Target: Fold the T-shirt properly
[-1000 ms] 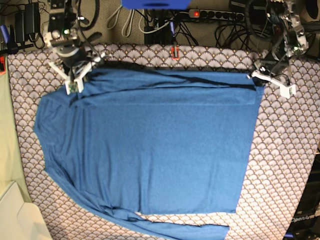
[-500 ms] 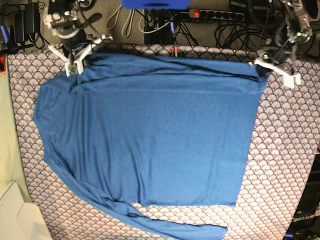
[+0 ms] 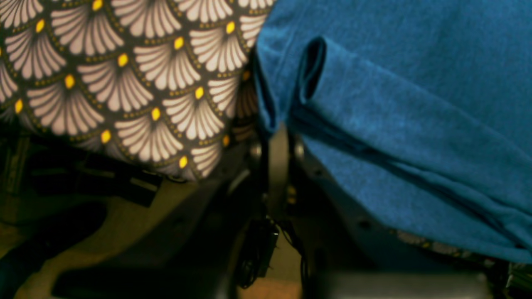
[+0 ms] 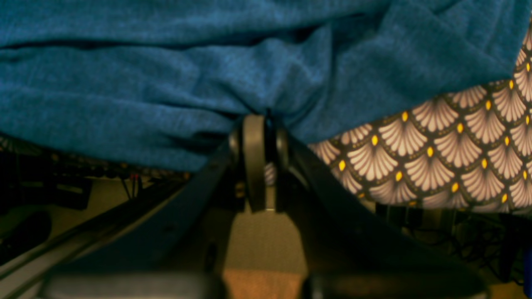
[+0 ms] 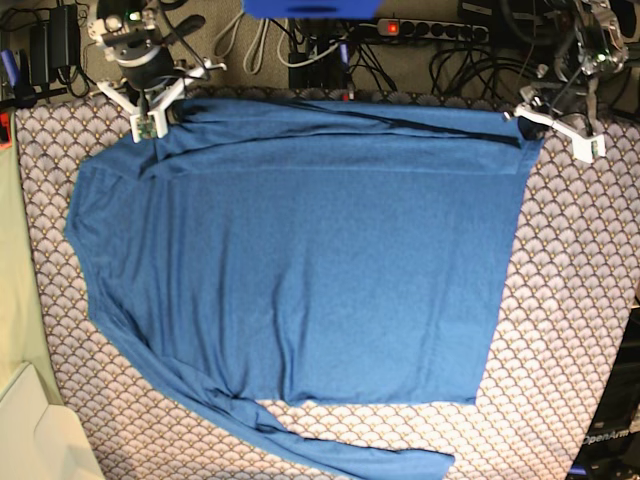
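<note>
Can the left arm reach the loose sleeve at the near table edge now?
Probably not yet. The left gripper is shut on the shirt corner at the far edge, and the sleeve lies across the whole shirt.

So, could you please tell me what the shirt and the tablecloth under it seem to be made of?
The blue long-sleeved shirt looks like soft matte knit: fuzzy, heathered surface, limp folds. The tablecloth seems a smooth printed fabric with a scallop pattern, though its fibre is unclear.

Both arms reach to the far corners, fingers pinched closed.

The right gripper [image 5: 150, 110] sits at the base view's upper left, the left gripper [image 5: 528, 122] at its upper right; each pair of fingers [image 4: 254, 137] clamps blue cloth.
</note>
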Available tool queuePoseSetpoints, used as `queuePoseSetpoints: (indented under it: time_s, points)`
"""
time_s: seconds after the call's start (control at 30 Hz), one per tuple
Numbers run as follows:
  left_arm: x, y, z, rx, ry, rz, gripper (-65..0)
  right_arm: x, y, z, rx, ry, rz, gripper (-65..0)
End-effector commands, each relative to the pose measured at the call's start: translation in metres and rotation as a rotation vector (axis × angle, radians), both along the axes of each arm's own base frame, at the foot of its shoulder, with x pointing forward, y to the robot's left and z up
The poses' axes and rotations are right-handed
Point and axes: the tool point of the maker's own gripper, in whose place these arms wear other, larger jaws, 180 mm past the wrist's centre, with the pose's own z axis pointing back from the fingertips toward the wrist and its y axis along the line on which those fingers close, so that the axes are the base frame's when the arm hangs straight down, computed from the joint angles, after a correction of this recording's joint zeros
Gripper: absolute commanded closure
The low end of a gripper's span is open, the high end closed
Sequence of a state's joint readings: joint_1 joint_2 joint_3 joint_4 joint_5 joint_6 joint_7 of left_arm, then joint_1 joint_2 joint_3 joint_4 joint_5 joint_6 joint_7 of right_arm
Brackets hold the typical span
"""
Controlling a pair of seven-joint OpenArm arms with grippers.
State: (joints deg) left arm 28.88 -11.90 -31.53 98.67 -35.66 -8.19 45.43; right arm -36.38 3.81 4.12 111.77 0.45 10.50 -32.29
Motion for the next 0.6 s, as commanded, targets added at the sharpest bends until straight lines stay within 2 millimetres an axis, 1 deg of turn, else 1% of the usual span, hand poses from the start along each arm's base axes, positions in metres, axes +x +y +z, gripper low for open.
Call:
queuePoseSetpoints:
  time_s: [0.0, 0.07, 0.17, 0.3, 0.43, 0.57]
  points:
    - [0.006, 0.007, 0.01, 0.025, -0.032, 0.0, -0.3, 0.007, -0.003, 0.009, -0.011, -0.039, 0.0, -1.4]
    - [0.007, 0.008, 0.01, 0.027, -0.035, -0.001, -0.3, 0.011, -0.002, 0.013, -0.01, -0.054, 0.002, -1.4]
    - [0.025, 0.008, 0.019, 0.03, -0.08, -0.001, -0.3, 0.023, -0.001, 0.02, -0.009, -0.086, 0.005, -1.4]
    - [0.03, 0.008, 0.022, 0.031, -0.093, 0.0, -0.3, 0.033, -0.002, 0.025, -0.013, -0.111, 0.004, -1.4]
    - [0.048, 0.008, 0.032, 0.032, -0.138, 0.001, -0.3, 0.046, -0.006, 0.032, -0.031, -0.143, 0.017, -1.4]
    - [0.061, 0.009, 0.038, 0.031, -0.168, 0.007, -0.3, 0.058, -0.007, 0.038, -0.036, -0.172, 0.02, -1.4]
